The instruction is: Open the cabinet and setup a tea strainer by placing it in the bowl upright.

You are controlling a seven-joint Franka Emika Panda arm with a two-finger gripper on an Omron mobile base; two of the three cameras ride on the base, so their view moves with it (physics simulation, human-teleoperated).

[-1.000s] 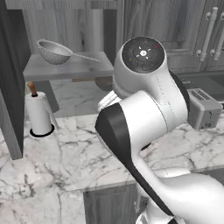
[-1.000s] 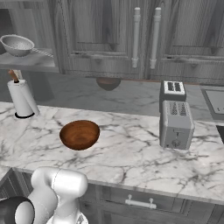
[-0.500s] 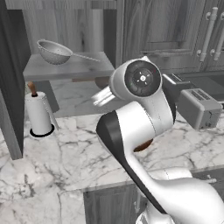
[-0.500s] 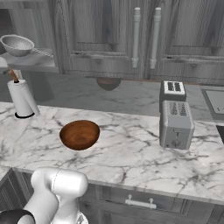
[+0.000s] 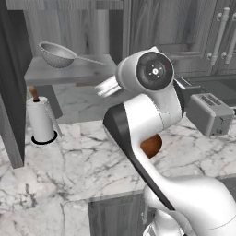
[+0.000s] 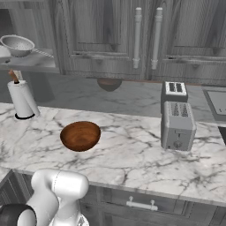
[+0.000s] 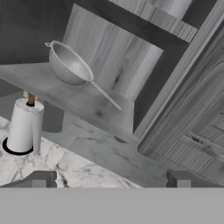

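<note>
The cabinet (image 5: 73,27) stands open, and its door (image 5: 9,87) swings out at the left. The silver mesh tea strainer (image 5: 57,54) rests upright on the grey shelf (image 5: 73,73), with its thin handle pointing right. It also appears as the strainer (image 6: 17,45) and, in the hand view, the strainer (image 7: 70,65). The reddish-brown bowl (image 6: 80,135) sits upright on the marble counter; my arm hides part of the bowl (image 5: 151,145) in the left base view. My gripper (image 7: 109,181) is open with nothing between its fingers, short of the shelf and below and to the right of the strainer.
A white paper-towel roll (image 5: 40,120) stands on the counter under the shelf. A silver toaster (image 6: 177,126) sits to the right. Closed narrow doors with two silver handles (image 6: 137,37) hang above the counter. My own arm (image 5: 143,106) blocks the middle of the left base view.
My arm has turned and reached left toward the open shelf, uncovering the toaster in the left base view. Strainer and bowl have stayed put.
</note>
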